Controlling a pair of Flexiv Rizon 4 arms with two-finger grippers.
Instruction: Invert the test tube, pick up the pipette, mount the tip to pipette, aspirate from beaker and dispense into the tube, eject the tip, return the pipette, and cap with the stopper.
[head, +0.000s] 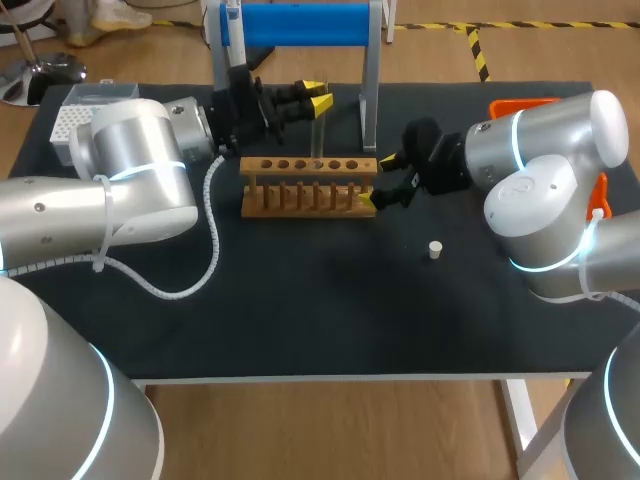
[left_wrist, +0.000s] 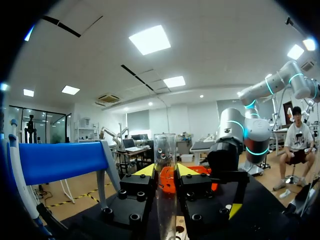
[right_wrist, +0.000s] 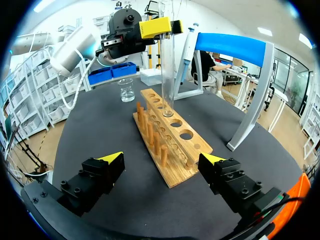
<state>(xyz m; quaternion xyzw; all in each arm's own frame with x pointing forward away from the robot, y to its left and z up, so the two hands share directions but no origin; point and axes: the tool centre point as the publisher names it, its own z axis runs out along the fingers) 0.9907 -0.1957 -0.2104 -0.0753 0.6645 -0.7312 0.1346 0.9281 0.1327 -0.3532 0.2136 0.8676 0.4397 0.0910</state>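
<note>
Seemingly finishing the inversion: left gripper is pinching the mouth-up test tube at the rack, right gripper spread alongside; next calling for release, then the pipette.

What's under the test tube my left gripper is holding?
The wooden rack: the test tube, upright in the left gripper, meets a hole in its top board. Whether its end reaches the lower board is hidden by the rack.

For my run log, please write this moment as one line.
left tool: shut on tube, upright at rack | right tool: open, at rack end | stopper: on table | pipette: on stand
</note>
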